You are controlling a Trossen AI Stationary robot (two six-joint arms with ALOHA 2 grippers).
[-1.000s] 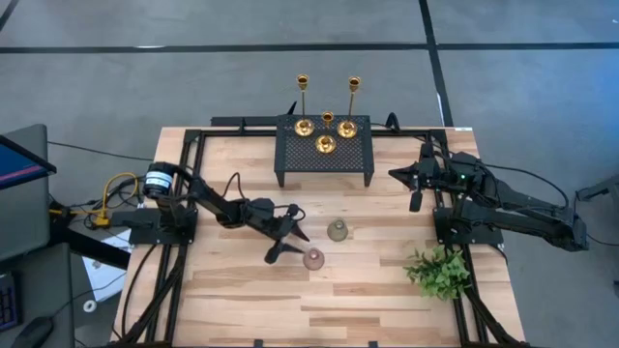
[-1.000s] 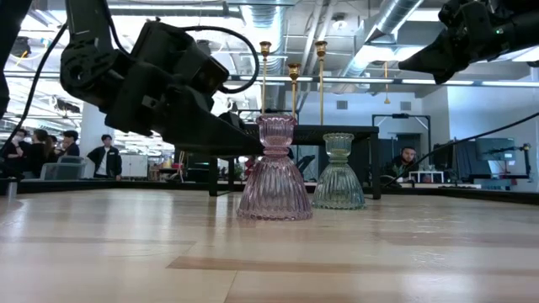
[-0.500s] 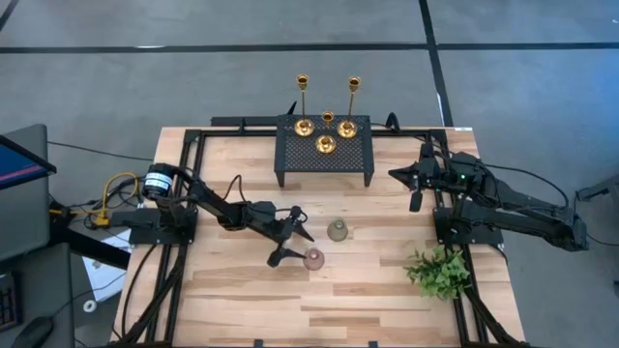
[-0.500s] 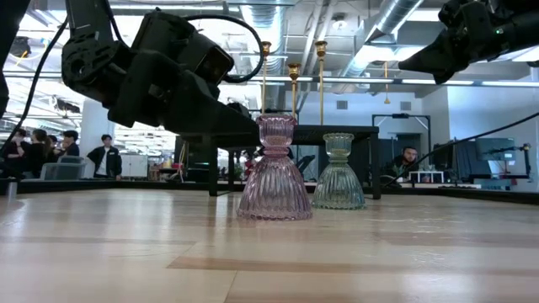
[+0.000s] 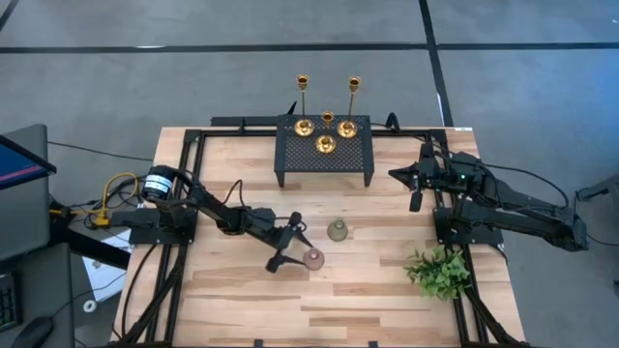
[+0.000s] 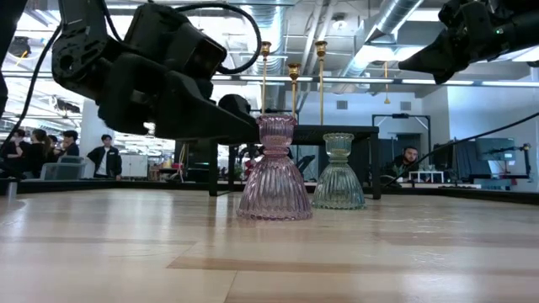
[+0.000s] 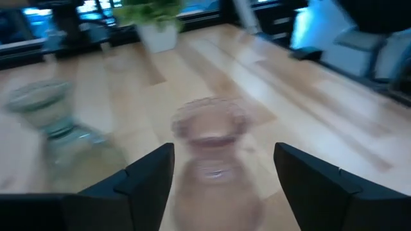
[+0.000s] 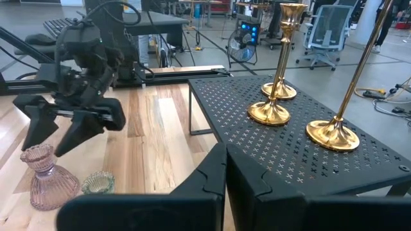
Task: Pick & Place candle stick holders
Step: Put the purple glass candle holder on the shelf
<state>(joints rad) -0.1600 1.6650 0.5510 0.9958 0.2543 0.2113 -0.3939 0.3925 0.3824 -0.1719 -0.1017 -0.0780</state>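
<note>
End effector of the left arm (image 5: 290, 242) is seen from above with its fingers spread apart, one finger on either side of the pink candle holder (image 5: 313, 258); compared with a second ago it has been brought closer to that holder and its fingers stand wider. The grey-green candle holder (image 5: 337, 230) stands just beside the pink one on the bench (image 5: 368, 300). Three gold candlesticks (image 5: 327, 141) stand on the black perforated rack (image 5: 325, 153) at the far edge. The right end effector (image 5: 414, 198) is parked well apart, fingers together, near a leafy sprig (image 5: 440, 273).

At bench height, the left end effector (image 6: 227, 128) is level with the neck of the pink candle holder (image 6: 275, 168), which stands upright on the wood.

Through the left wrist camera, the pink candle holder (image 7: 212, 154) is framed between the two dark fingers (image 7: 144, 176), no contact being visible.

Through the right wrist camera, the closed fingers (image 8: 225, 173) are seen, and the left end effector (image 8: 61, 125) is seen above the pink candle holder (image 8: 45, 176).
</note>
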